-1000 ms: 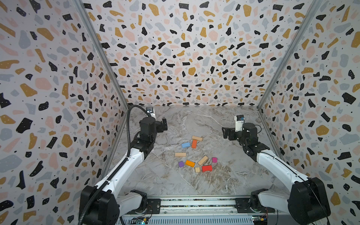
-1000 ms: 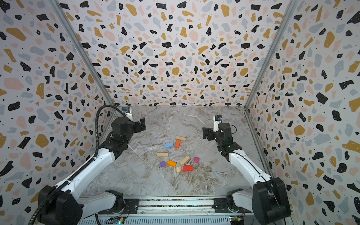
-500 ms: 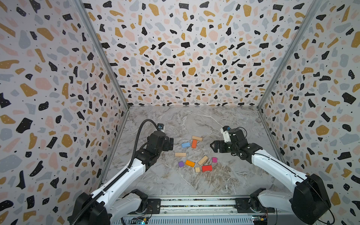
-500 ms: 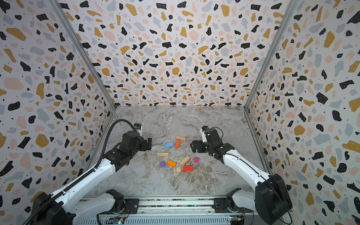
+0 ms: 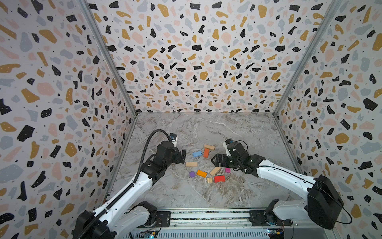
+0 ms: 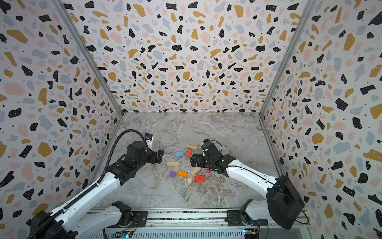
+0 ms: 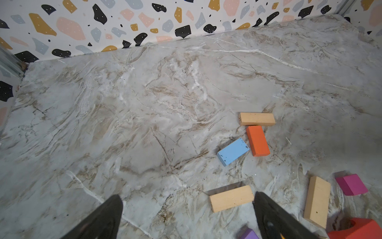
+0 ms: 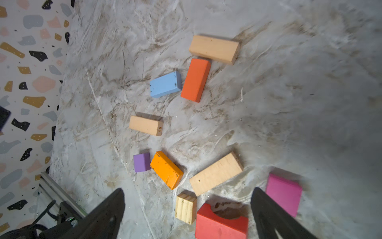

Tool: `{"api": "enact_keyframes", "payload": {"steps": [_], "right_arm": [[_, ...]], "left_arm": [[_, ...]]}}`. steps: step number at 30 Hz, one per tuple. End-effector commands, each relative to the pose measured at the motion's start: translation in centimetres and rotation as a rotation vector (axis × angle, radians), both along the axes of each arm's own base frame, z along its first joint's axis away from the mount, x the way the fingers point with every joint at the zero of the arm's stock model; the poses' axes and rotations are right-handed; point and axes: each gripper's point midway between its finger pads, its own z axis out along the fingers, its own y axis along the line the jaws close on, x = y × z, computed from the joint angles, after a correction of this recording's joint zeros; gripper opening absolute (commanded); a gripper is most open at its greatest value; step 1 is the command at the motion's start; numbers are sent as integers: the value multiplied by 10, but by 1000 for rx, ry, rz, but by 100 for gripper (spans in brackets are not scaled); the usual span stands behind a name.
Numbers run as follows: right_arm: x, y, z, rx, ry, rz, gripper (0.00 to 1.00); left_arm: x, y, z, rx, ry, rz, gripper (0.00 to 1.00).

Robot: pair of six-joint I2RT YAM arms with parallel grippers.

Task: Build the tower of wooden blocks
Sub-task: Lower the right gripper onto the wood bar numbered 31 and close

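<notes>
1. My left gripper (image 5: 182,156) is spread wide and empty, left of centre in both top views.
2. The tower's blocks (image 5: 201,173) lie scattered flat at centre frame, unstacked, between my grippers.
3. My right gripper (image 5: 215,160), also spread and empty, sits right of centre, just above the tan plank (image 5: 215,171).

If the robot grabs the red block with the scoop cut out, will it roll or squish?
Probably neither. The red block looks like solid painted wood with flat sides, so it should stay stiff and not roll. Its smooth paint might slip a little.
</notes>
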Motion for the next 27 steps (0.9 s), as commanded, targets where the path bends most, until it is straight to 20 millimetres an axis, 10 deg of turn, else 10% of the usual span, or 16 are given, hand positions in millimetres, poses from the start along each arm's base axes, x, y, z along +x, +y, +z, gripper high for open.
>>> {"api": "enact_keyframes", "payload": {"steps": [1,9,27], "right_arm": [[1,9,-7,18,32,-25,93],[-8,3,-40,-45,85,-61,74],[-3,12,-78,-124,160,-114,69]], "left_arm": [[1,-7,6,-16,-8,-29,100],[3,-9,1,-10,18,-27,100],[3,-4,8,-16,-24,-6,100]]}}
